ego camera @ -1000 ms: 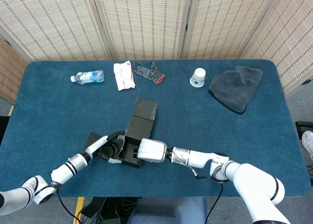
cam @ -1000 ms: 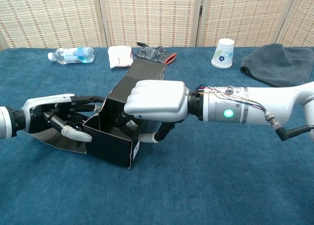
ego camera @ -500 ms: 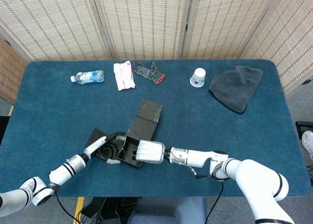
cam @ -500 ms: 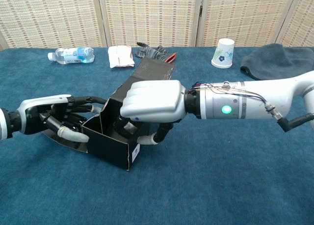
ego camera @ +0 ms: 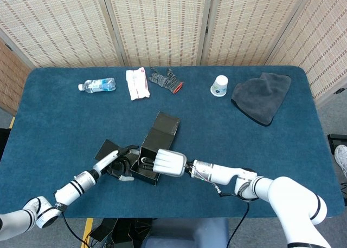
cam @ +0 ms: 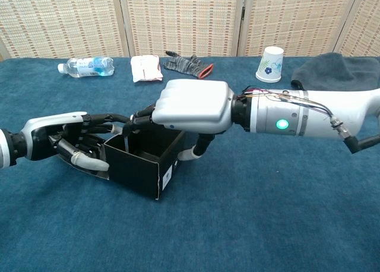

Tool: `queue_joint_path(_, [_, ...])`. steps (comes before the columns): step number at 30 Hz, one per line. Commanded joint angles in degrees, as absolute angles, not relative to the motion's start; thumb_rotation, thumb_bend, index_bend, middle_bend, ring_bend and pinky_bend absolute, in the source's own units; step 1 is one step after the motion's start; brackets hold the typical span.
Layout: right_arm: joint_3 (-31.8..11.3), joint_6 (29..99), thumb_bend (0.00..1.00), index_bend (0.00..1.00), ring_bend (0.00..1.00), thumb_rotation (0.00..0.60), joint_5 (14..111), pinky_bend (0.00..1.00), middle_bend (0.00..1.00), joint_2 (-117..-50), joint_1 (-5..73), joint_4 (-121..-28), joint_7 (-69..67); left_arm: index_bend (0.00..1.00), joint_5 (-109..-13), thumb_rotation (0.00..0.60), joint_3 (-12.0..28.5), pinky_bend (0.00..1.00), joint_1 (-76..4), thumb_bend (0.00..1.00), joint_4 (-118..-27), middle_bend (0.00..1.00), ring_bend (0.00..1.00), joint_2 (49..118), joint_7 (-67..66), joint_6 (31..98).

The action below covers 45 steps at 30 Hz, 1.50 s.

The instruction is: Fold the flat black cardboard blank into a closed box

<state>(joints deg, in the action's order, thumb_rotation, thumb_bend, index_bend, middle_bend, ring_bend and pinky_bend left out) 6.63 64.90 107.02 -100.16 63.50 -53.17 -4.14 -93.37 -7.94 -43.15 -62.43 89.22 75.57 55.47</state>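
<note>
The black cardboard box (cam: 139,168) stands open-topped on the blue table, near the front edge. Its long lid flap (ego camera: 165,126) lies tilted away behind it, and a side flap (ego camera: 105,148) sticks out to the left. My right hand (cam: 193,106) spans the opening from above, with its fingers reaching the far left rim and its thumb (cam: 193,153) pressed on the outside of the right wall. My left hand (cam: 68,142) grips the box's left end with curled fingers. In the head view, the right hand (ego camera: 169,162) covers the box's right half and the left hand (ego camera: 118,164) sits at its left.
Along the back of the table lie a water bottle (ego camera: 97,85), a white packet (ego camera: 136,83), a grey glove (ego camera: 165,79), a paper cup (ego camera: 219,86) and a dark cloth (ego camera: 263,96). The table's front edge is close behind both hands.
My right hand has lifted its fingers out of the box and laid them across the opening. The box turned slightly and its lid flap swung right. The left hand stayed at the left end.
</note>
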Motion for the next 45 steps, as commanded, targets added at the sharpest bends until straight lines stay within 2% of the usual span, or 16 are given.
queue_joint_path(1, [5.81,65.75,0.16,0.04,0.76,0.600,105.99,1.00,0.14,-99.01,62.10,-54.80,-2.37,0.08,-92.65,0.600,-7.31,0.60,-42.70,0.00,-63.38,0.18,0.50,89.09,73.61,55.77])
queue_joint_path(7, [3.96,69.53,0.15,0.04,0.76,0.600,101.95,1.00,0.13,-95.94,56.66,-62.38,0.21,0.04,-90.94,0.600,-6.26,0.60,-41.58,0.00,-66.46,0.09,0.46,87.44,67.63,56.23])
queue_joint_path(14, [2.88,71.27,0.12,0.07,0.76,0.600,91.76,1.00,0.21,-87.55,47.64,-82.58,0.20,0.03,-87.03,0.600,-4.26,0.59,-38.65,0.00,-71.20,0.04,0.35,85.17,57.87,57.99])
queue_joint_path(19, [3.25,67.72,0.09,0.08,0.76,0.600,79.59,1.00,0.23,-81.17,41.93,-99.74,-4.43,0.03,-85.39,0.600,-3.03,0.59,-36.57,0.00,-74.90,0.04,0.35,82.83,52.83,60.09])
queue_joint_path(23, [2.44,61.92,0.08,0.03,0.75,0.600,71.07,1.00,0.15,-77.28,40.70,-107.56,-9.32,0.03,-84.94,0.600,-2.35,0.59,-35.54,0.00,-77.93,0.04,0.35,80.37,51.93,60.86])
queue_joint_path(26, [1.35,56.96,0.07,0.00,0.71,0.600,66.63,1.00,0.05,-75.79,41.20,-109.40,-12.09,0.03,-84.98,0.600,-2.04,0.59,-34.88,0.00,-79.83,0.04,0.35,78.78,51.32,61.41])
queue_joint_path(29, [-0.33,53.17,0.07,0.00,0.67,0.600,63.48,1.00,0.00,-76.00,41.76,-108.97,-14.94,0.03,-85.02,0.600,-1.74,0.59,-34.22,0.00,-81.23,0.04,0.35,77.68,50.51,62.11])
queue_joint_path(38, [-7.74,41.05,0.07,0.00,0.66,0.600,53.44,1.00,0.00,-79.77,45.12,-102.88,-23.05,0.03,-85.58,0.600,-1.20,0.59,-32.22,0.00,-84.60,0.04,0.35,74.56,49.24,63.75])
queue_joint_path(45, [-13.16,30.62,0.07,0.00,0.66,0.600,50.71,1.00,0.00,-82.21,48.79,-95.80,-28.25,0.03,-86.50,0.600,-1.48,0.59,-31.37,0.00,-85.78,0.04,0.35,73.07,49.11,63.71])
